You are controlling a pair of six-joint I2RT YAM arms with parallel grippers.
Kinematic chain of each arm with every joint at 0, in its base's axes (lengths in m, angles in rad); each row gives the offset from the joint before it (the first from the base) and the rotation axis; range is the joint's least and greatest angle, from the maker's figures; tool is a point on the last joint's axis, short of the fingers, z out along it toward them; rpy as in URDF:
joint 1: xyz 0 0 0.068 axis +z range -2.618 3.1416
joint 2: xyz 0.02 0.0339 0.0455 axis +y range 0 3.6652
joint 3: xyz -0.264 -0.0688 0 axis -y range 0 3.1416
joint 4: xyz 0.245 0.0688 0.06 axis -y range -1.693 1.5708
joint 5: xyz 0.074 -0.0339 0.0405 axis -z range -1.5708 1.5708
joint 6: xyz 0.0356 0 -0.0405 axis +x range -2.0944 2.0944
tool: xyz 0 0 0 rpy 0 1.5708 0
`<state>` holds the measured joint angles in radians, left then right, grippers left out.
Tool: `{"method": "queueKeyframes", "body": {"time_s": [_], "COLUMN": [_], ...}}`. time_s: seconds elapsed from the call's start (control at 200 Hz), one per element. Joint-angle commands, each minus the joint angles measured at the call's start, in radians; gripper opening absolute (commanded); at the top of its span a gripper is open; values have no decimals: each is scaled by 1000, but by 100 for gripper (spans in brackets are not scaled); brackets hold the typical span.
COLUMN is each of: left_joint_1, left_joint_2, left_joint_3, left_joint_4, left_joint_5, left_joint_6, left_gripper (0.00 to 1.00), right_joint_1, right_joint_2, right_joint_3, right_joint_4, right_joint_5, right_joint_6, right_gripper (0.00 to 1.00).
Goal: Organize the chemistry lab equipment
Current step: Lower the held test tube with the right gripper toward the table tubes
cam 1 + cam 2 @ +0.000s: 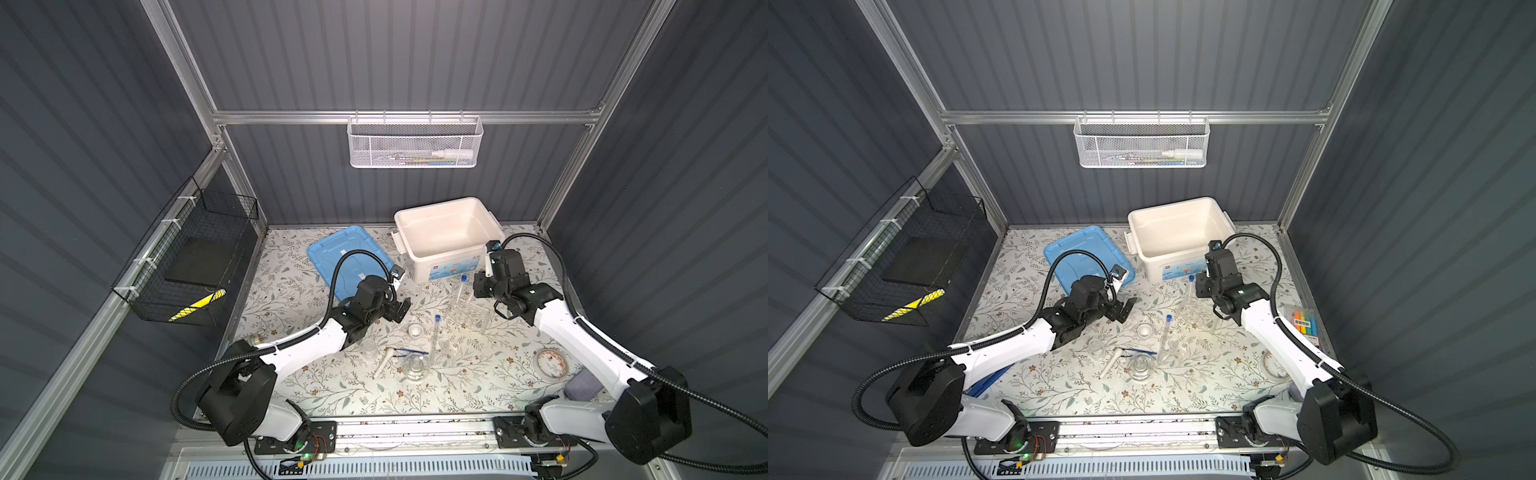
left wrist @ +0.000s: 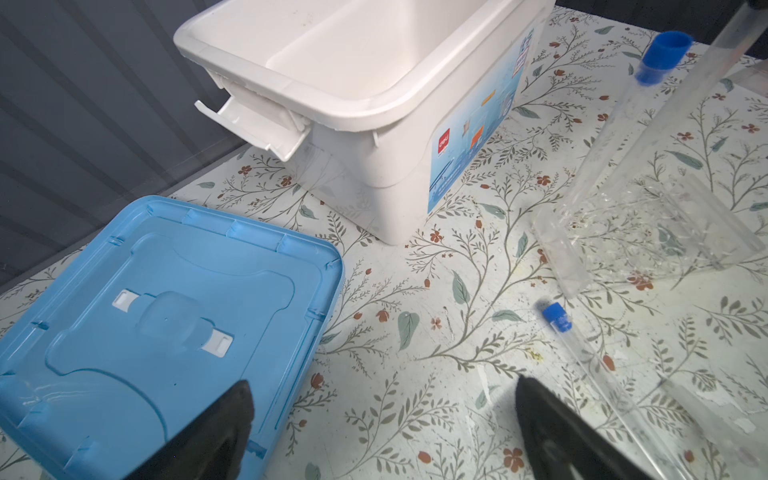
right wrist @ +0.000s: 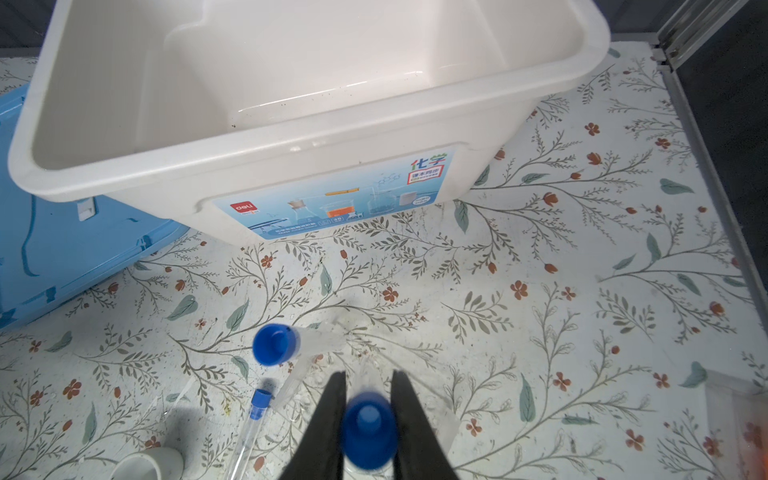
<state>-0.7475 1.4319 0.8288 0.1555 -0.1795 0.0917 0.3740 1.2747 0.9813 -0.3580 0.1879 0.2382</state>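
My right gripper (image 3: 369,376) is shut on a blue-capped test tube (image 3: 368,432), held upright over the clear plastic tube rack (image 1: 467,318). The tube's clear body (image 2: 685,104) slants down to the rack (image 2: 644,232). A second capped tube (image 1: 463,277) stands in the rack. A third tube (image 1: 435,336) lies flat on the table. Nearby lie the small white bowl (image 1: 415,330), the white pestle (image 1: 382,361), the blue tweezers (image 1: 405,352) and two clear glass vessels (image 1: 369,347) (image 1: 415,365). My left gripper (image 2: 382,390) hangs open and empty above the table, between the blue lid and the lying tube.
An open white bin (image 1: 419,266) stands at the back, its blue lid (image 1: 349,262) flat to its left. A petri dish (image 1: 550,363) and a grey cloth (image 1: 582,384) lie at the right. A marker pack (image 1: 1306,326) sits by the right wall.
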Motion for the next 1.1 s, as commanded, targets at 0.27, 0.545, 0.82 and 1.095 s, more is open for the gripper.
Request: {"method": "queueKeyframes", "body": {"time_s": [0.27, 0.545, 0.82, 1.095], "left_joint_1": [-7, -7, -6, -7], "left_joint_2": [-8, -9, -6, 0], "left_joint_3": [-12, -13, -11, -6], "left_joint_4": [9, 9, 10, 10], "left_joint_5": [19, 18, 23, 28], "left_joint_6": [-21, -22, -27, -28], "left_gripper": [100, 100, 100, 100], "right_joint_1": [3, 3, 5, 5], "right_joint_2": [3, 21, 35, 63], "right_joint_3": [-4, -5, 3, 10], "right_joint_4": [-25, -25, -53, -56], "right_joint_5": [24, 21, 10, -10], "right_joint_6": [-20, -29, -39, -38], "right_gripper": [20, 20, 21, 23]}}
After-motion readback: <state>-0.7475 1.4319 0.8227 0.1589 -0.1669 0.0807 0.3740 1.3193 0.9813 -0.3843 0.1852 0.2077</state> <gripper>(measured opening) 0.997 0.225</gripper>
